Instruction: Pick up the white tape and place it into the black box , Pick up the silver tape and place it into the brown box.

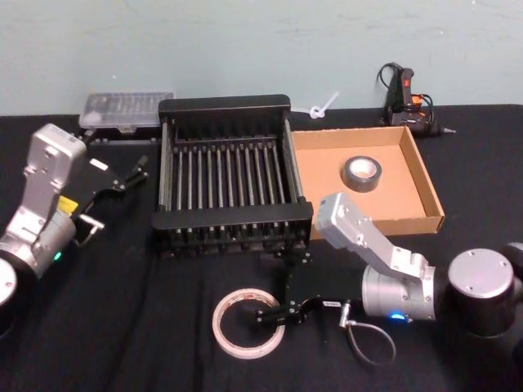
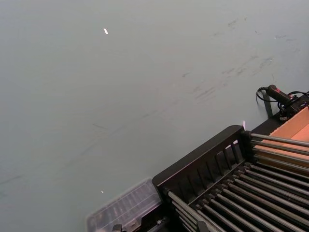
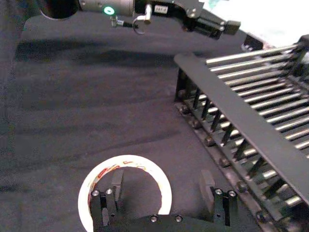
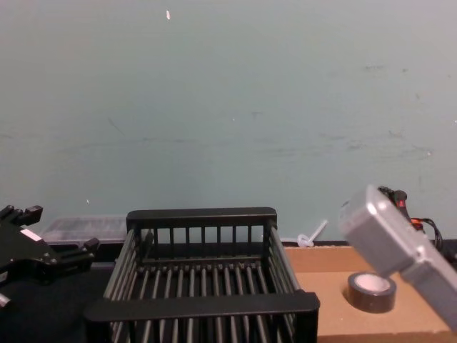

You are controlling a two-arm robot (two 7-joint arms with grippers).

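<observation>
White tape (image 1: 248,324) flat, R gripper (image 1: 280,311) open straddling rim.

Layout: black box (image 1: 233,110) at centre, brown box (image 1: 418,184) touching its right side, silver tape (image 1: 361,173) inside the brown box; white tape (image 1: 248,324) on the table (image 1: 122,327) in front of the black box

The black box (image 1: 233,175) sits in the middle of the dark table (image 1: 122,327). The brown box (image 1: 413,175) is right beside it, touching, and the silver tape (image 1: 362,173) lies flat inside. The white tape (image 1: 248,323) lies flat in front of the black box. The right gripper (image 1: 282,313) is down at its rim, fingers apart. The left gripper (image 1: 122,181) waits left of the black box, fingers apart.
</observation>
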